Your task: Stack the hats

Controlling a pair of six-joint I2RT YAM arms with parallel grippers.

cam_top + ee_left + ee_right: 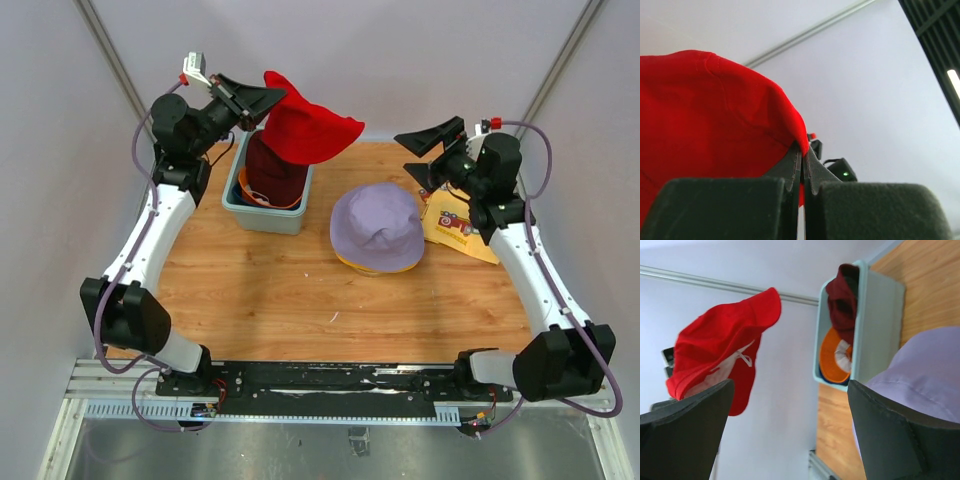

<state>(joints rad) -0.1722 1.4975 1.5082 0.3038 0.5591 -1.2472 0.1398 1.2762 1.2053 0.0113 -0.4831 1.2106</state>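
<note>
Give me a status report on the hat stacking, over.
Left hand shut on red hat, held high near tub. Right hand open, empty, beside lavender hat on yellow hat. Maroon hat, orange hat in tub.

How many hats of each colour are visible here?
Red fabric bucket hat: 1
Lavender fabric bucket hat: 1
Yellow fabric hat, under the lavender: 1
Maroon fabric hat, in teal plastic tub: 1
Orange fabric hat, in tub: 1
Total: 5
</note>
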